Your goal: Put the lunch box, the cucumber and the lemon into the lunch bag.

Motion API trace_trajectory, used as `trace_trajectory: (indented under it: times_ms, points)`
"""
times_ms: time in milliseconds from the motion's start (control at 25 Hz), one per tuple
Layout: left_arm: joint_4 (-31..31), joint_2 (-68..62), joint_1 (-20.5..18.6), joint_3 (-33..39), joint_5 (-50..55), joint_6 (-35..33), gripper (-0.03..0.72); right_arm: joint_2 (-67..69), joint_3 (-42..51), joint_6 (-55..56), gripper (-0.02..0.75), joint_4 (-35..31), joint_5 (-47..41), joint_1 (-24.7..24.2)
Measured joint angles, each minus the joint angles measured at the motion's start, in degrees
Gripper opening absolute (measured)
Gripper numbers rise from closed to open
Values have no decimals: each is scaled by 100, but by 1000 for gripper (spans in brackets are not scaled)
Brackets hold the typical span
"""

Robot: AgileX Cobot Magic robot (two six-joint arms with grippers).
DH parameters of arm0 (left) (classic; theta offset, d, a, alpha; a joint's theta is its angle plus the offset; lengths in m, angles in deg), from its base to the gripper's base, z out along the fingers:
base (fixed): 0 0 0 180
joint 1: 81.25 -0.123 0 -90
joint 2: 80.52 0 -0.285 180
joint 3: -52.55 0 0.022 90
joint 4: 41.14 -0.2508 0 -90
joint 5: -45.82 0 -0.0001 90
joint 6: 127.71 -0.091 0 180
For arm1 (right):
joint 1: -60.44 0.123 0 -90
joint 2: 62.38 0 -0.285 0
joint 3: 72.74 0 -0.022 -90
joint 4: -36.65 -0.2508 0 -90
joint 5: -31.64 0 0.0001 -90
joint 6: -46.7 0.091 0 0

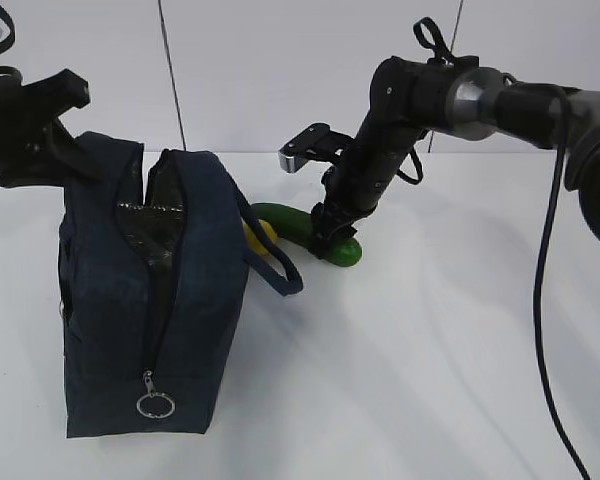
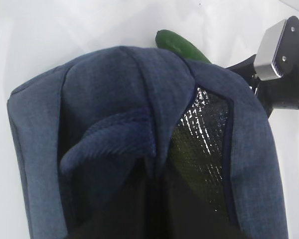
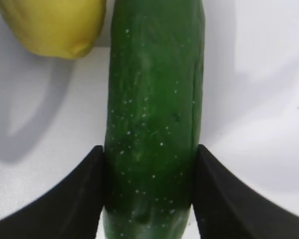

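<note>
The lunch bag [image 1: 170, 300] is dark navy, with a fine woven look on the fabric, and its lining [image 2: 202, 144] is shiny silver with a small grid pattern. The zipper ring [image 1: 153, 404] is silver. The cucumber [image 3: 152, 114] is dark green with tiny pale speckles. The lemon [image 3: 52, 22] is bright yellow. The right gripper [image 3: 149, 194] has black fingers [image 3: 65, 199]. The table [image 1: 430, 380] is plain white.

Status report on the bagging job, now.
Right gripper: jaws against both sides of the cucumber, on the table. Left gripper at the lunch bag, bag unzipped. Lemon beside cucumber. Lunch box not seen.
</note>
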Motion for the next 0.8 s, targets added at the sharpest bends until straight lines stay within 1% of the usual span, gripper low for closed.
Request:
trace_trajectory:
  times_ms: [160, 440, 560, 640, 800]
  points:
    - [0, 0, 0, 0, -22, 0, 6, 0, -163, 0, 402, 0, -177, 0]
    - [0, 0, 0, 0, -42, 0, 6, 0, -1122, 89, 401, 71, -886, 0]
    - [0, 0, 0, 0, -50, 0, 6, -77, -1232, 106, 401, 144, -1015, -51]
    - [0, 0, 0, 0, -63, 0, 6, -159, -1272, 270, 401, 166, -1070, -106]
    - [0, 0, 0, 0, -63, 0, 6, -333, -1443, 1207, 401, 156, -1095, -251]
